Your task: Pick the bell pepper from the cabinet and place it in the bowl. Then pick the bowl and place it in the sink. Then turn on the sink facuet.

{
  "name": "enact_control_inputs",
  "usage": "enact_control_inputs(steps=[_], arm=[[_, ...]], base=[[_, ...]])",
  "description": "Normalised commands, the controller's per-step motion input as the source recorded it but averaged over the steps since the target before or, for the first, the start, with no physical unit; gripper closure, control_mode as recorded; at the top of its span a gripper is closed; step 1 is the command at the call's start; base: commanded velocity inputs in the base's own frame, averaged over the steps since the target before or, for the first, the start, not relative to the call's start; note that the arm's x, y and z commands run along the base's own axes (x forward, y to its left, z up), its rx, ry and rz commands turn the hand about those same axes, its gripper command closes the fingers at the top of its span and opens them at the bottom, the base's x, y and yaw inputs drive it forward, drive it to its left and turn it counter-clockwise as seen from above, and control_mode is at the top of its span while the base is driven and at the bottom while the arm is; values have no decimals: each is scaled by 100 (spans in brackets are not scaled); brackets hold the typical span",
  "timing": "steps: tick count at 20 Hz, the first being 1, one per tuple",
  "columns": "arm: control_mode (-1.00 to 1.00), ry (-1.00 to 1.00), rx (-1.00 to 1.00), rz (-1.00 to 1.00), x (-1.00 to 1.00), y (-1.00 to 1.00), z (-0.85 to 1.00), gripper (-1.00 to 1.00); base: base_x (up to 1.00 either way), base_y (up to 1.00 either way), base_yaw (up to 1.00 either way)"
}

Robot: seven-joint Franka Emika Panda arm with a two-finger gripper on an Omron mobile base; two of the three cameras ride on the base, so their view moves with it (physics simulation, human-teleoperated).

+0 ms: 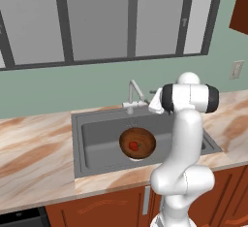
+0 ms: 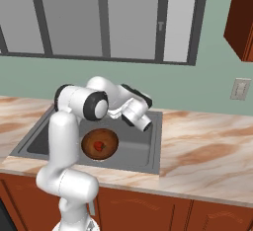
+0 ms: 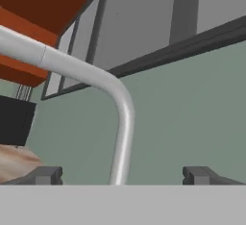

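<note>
Sink [image 1: 92,146] is lying sunk into the marbled surface [image 1: 34,148] under the window [image 1: 97,17], and the bowl [image 1: 137,143] is sitting on the basin floor, toward the front and near the middle. Bell pepper [image 1: 134,145] is resting inside the bowl, red against the dark wood-like inner face; the right base view is showing the same pairing, with the pepper [image 2: 99,146] lying in the bowl [image 2: 100,144] and the grey basin [image 2: 133,148] around it.

Behind the basin, the sink faucet [image 1: 132,96] is standing on the back rim, its slim spout rising and angling forward. The white arm is reaching over the sink toward it, and its hand is pointing at the base of the faucet in the left base view, though the arm's own body is covering the fingers there. In the right base view the wrist is hanging above the back of the basin, higher than the bowl and apart from it.

In the hand view the fingers [image 3: 127,175] are standing wide apart with nothing between the pads, one dark tip [image 3: 48,175] at the left and the other at the right. The pale faucet pipe [image 3: 120,123] is rising between them and bending away to the upper left, close in front of the hand; whether either tip is touching it I cannot tell. A reddish-brown cabinet [image 3: 43,7] is showing at the upper left of that view.
</note>
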Motion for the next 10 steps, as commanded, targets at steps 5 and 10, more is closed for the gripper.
enact_control_inputs(steps=[5,10], arm=[[-100,2,0,0,47,8,-14,-100],[-100,10,0,0,59,0,-21,-100]], base=[[0,0,0],[0,0,0]])
